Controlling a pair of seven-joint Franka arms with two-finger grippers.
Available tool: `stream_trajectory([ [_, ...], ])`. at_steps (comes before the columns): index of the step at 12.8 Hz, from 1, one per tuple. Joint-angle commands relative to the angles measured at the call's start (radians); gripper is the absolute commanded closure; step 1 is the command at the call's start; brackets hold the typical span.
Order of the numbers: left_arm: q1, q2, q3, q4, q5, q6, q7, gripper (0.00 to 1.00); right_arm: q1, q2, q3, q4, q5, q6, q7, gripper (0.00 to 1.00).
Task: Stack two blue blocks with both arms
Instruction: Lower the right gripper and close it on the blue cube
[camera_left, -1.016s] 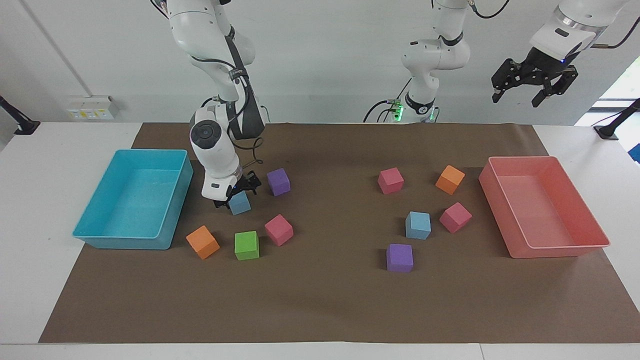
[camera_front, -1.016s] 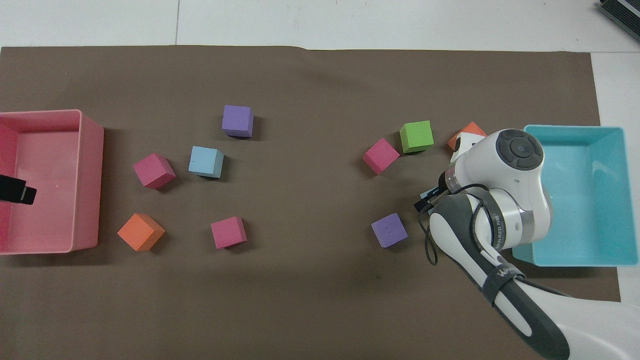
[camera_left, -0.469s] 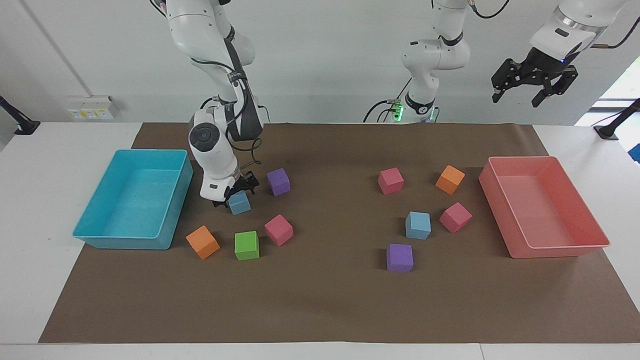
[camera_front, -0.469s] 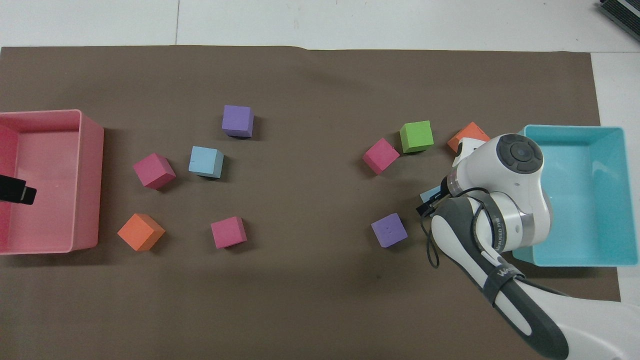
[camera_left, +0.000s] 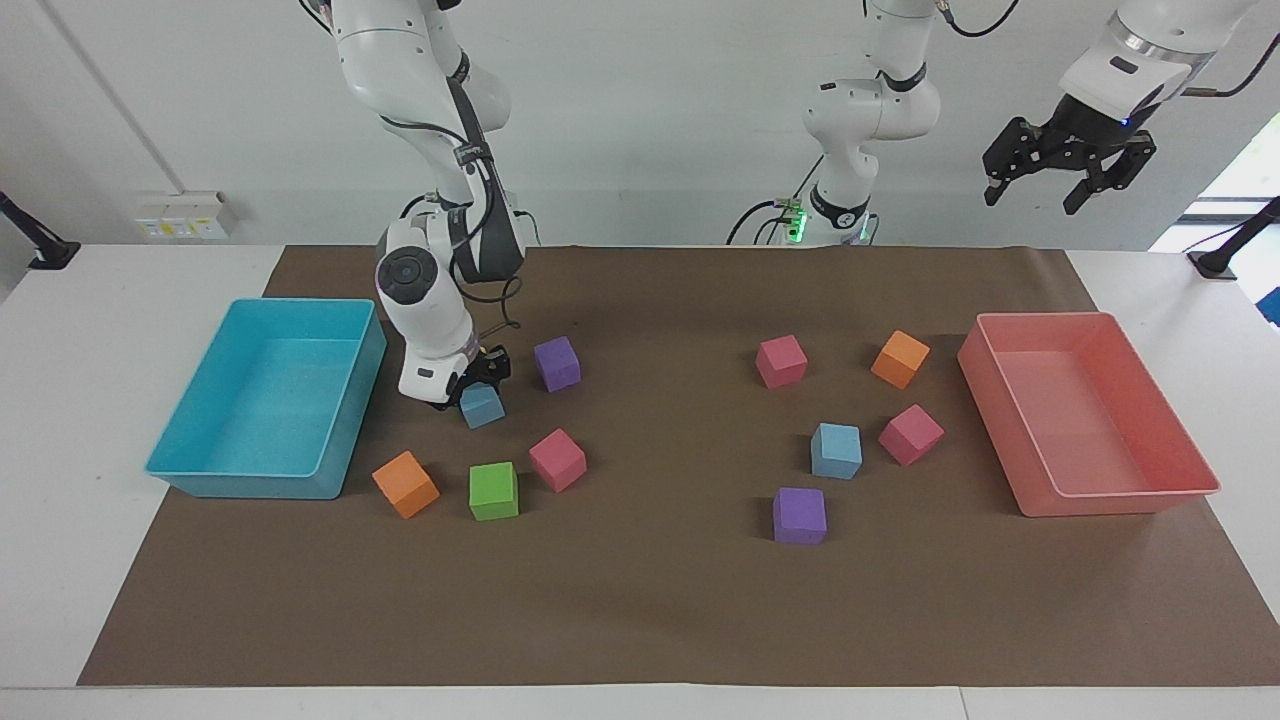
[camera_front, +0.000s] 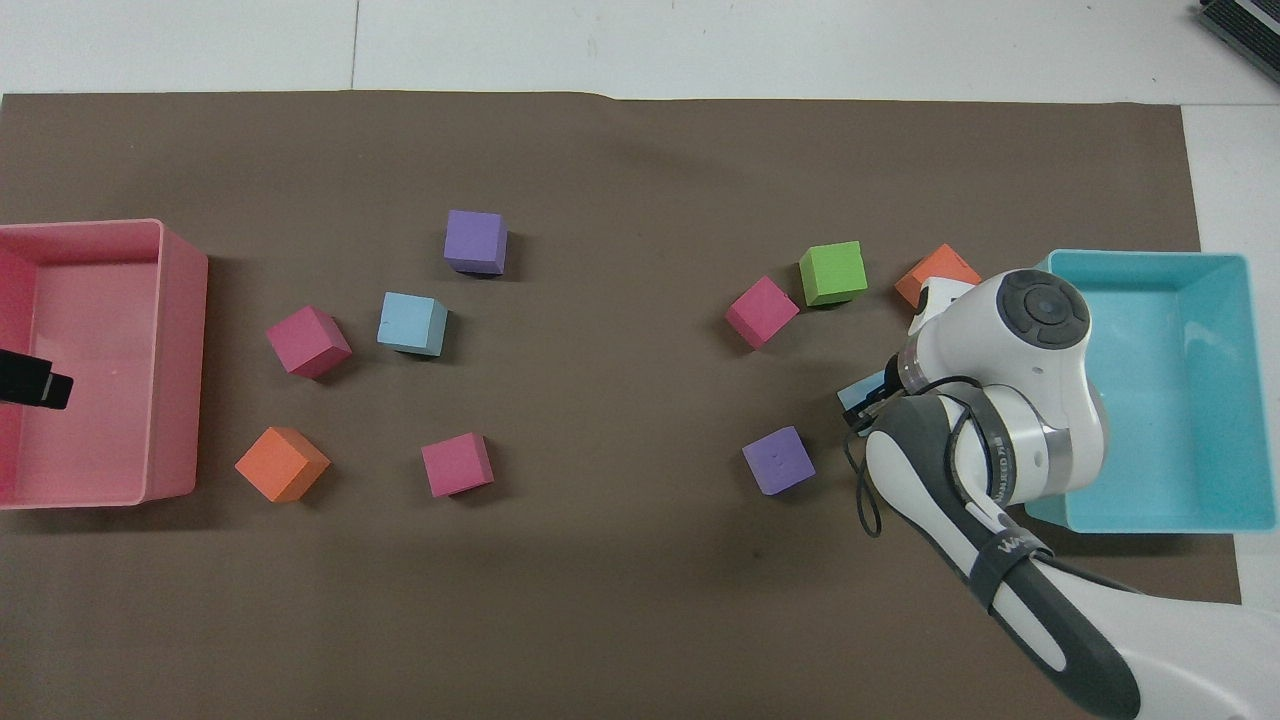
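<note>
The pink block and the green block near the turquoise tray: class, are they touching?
Apart. In the facing view, brown mat shows between the pink block and the green block; the overhead view shows the same gap.

Right hand closing around blue block

One matte sky-blue foam cube sits between closing fingers beside the turquoise tray; the second rests between magenta and purple cubes.
</note>
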Motion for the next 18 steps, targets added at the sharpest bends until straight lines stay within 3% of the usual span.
stream_trajectory([
  [1, -0.001, -0.006, -0.001, -0.001, 0.003, 0.003, -0.001, 0.0, -0.016, -0.014, 0.005, -0.021, -0.002, 0.012, 0.027, 1.0],
  [6, -0.001, -0.006, -0.001, -0.001, 0.003, 0.003, -0.001, 0.0, -0.014, -0.014, 0.007, 0.015, -0.003, -0.025, 0.069, 1.0],
  [12, -0.001, -0.006, -0.001, -0.001, 0.003, 0.003, -0.001, 0.0, -0.013, -0.071, 0.018, 0.089, 0.014, -0.087, 0.246, 1.0],
  [18, -0.001, -0.006, -0.001, -0.001, 0.003, 0.001, -0.001, 0.0, -0.008, -0.06, 0.082, 0.212, 0.06, -0.186, 0.384, 1.0],
])
